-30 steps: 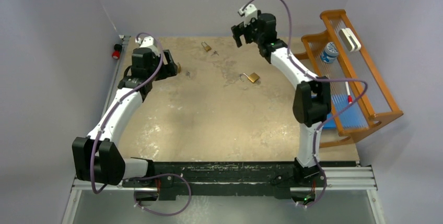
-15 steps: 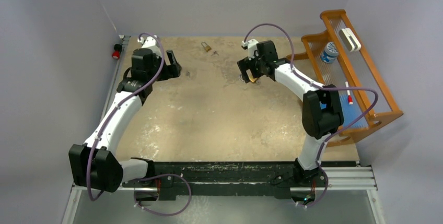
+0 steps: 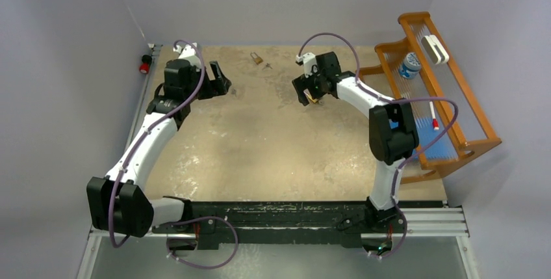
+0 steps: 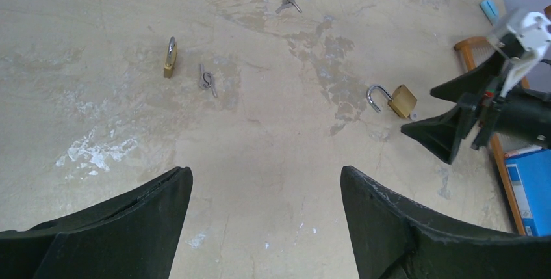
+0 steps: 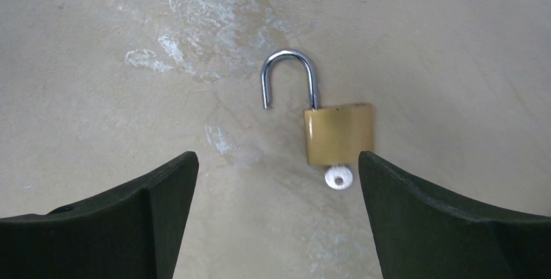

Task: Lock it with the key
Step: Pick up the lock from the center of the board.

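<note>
Open padlock (image 5: 339, 134), key (image 5: 337, 177) in its base, is lying on the table (image 5: 97, 45). Over it the right end effector (image 5: 276, 155) is hovering, spread wide, empty; left end effector (image 4: 266, 172) likewise, well left of it.

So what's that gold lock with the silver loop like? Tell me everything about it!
The padlock has a small squarish body that looks like brass and a shiny silver shackle bent like an upside-down U. It is open: one leg sits in the body, the other end is free. A key with a pale round head sticks out of its bottom. It lies flat on the beige table, with the open right gripper over it, apparently not touching.
</note>
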